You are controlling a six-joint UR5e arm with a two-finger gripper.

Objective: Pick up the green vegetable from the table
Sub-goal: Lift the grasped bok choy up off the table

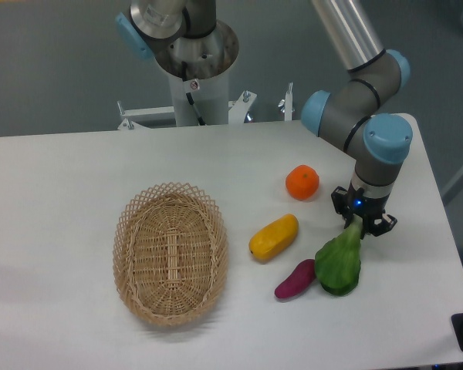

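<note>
The green vegetable (339, 264), with dark green leaves and a pale stalk, is at the right of the white table (62, 185). Its stalk points up into my gripper (358, 227), whose fingers are closed around the stalk tip. The leafy end hangs low, at or just above the tabletop; I cannot tell whether it touches. The arm reaches down from the upper right.
A purple eggplant piece (295, 279) lies right beside the vegetable's left side. A yellow oblong fruit (274, 237) and an orange (302, 183) lie further left and behind. A wicker basket (170, 253) stands at the left centre. The table's right edge is close.
</note>
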